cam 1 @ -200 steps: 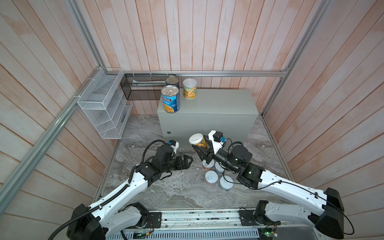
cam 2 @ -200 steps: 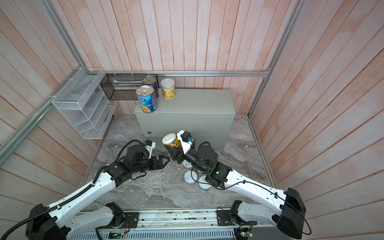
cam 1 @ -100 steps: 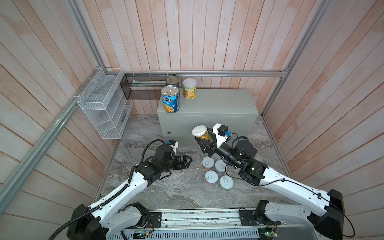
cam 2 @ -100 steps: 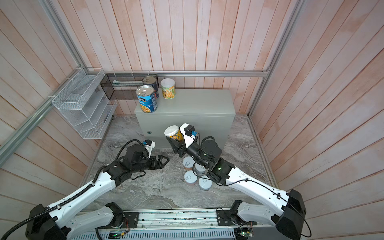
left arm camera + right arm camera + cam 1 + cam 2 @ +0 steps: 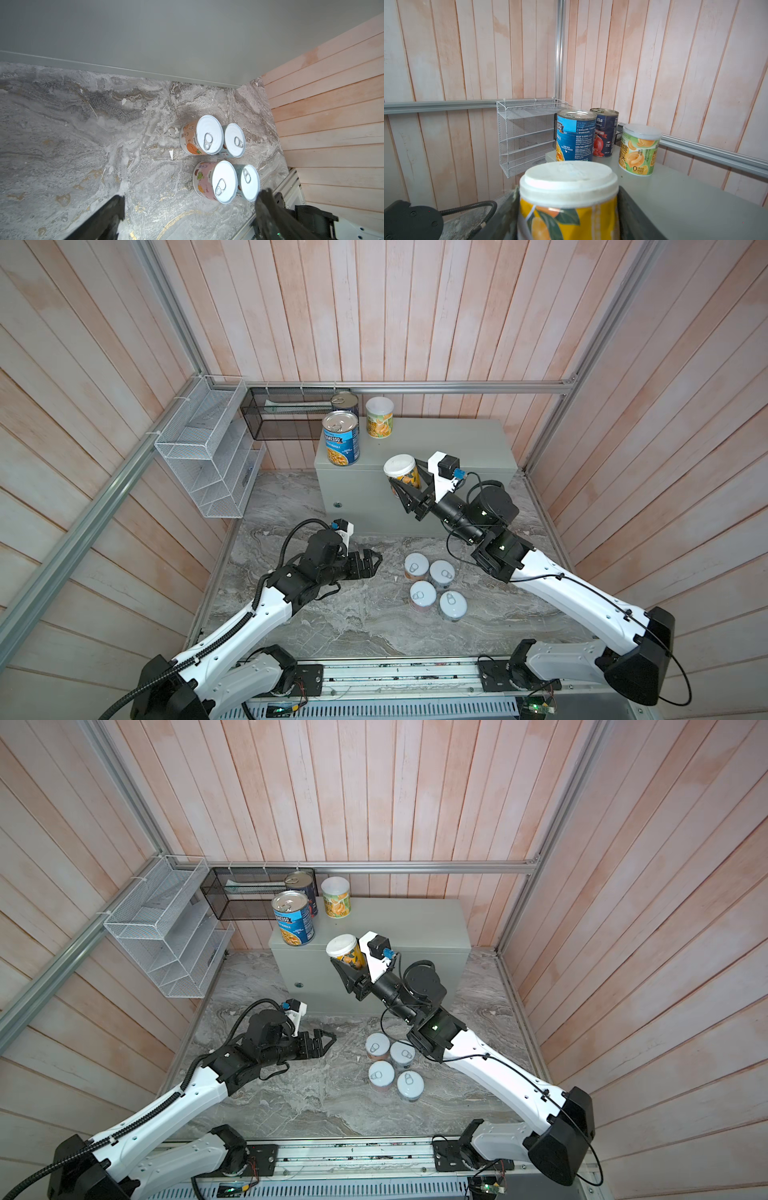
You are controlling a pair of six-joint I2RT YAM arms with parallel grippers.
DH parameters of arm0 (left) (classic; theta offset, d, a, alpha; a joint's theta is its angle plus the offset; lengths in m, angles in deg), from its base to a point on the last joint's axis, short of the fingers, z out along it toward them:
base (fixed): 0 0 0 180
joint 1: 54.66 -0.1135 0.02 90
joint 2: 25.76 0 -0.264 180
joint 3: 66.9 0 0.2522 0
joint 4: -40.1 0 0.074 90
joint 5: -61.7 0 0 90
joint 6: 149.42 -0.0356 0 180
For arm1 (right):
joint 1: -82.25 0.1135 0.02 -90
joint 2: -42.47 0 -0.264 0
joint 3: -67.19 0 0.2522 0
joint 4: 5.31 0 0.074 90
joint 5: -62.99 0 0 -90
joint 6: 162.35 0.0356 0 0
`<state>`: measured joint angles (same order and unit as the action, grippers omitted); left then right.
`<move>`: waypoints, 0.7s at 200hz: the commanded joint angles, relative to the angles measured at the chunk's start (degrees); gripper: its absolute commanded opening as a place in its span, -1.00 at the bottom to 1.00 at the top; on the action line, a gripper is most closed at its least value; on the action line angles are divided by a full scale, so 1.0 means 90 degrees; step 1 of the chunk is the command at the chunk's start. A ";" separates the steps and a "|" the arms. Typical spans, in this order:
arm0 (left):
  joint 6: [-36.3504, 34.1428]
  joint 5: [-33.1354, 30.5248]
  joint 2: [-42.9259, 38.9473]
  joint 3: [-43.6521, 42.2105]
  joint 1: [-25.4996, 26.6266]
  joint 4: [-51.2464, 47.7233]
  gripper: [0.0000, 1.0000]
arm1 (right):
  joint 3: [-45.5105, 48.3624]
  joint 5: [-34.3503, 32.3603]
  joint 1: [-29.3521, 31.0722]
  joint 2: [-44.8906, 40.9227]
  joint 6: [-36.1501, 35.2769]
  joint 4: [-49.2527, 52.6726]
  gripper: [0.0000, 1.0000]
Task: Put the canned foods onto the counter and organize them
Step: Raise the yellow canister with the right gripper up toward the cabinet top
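Your right gripper (image 5: 409,492) is clamped round the white-lidded, orange-printed yellow can (image 5: 400,467), lid up at the front edge of the grey-green metal box counter (image 5: 457,448), likely to set it flat beside three cans (image 5: 340,439) (your left gripper (image 5: 372,562) gapes empty by four short white-topped cans (image 5: 441,572)).

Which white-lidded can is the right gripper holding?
The yellow can with orange fruit print, clamped in the right gripper; the green peach-label can stands on the counter.

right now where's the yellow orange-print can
Both top views: yellow can in the right hand, raised near the grey-green box's front edge, right of the Progresso can.
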<state>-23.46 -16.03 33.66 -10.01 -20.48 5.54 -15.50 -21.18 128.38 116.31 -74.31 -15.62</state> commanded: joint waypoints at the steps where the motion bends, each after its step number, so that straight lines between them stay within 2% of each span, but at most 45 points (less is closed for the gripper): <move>1: -0.0119 -0.0125 -0.0103 -0.0071 -0.0037 -0.0026 1.00 | -0.0529 0.0385 -0.0189 0.0198 -0.0178 -0.0557 -0.22; 55: -0.0139 -0.0192 -0.0172 -0.0045 -0.0072 -0.0138 1.00 | -0.1182 0.0781 -0.0598 0.0816 -0.0040 -0.0702 -0.21; 140: -0.0197 -0.0255 -0.0166 0.0134 -0.0125 -0.0349 1.00 | -0.1889 0.0974 -0.0989 0.1784 0.0021 -0.0976 -0.21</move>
<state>-23.92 -16.88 32.83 -10.01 -21.09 3.99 -28.59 -13.62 120.66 130.98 -74.92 -18.09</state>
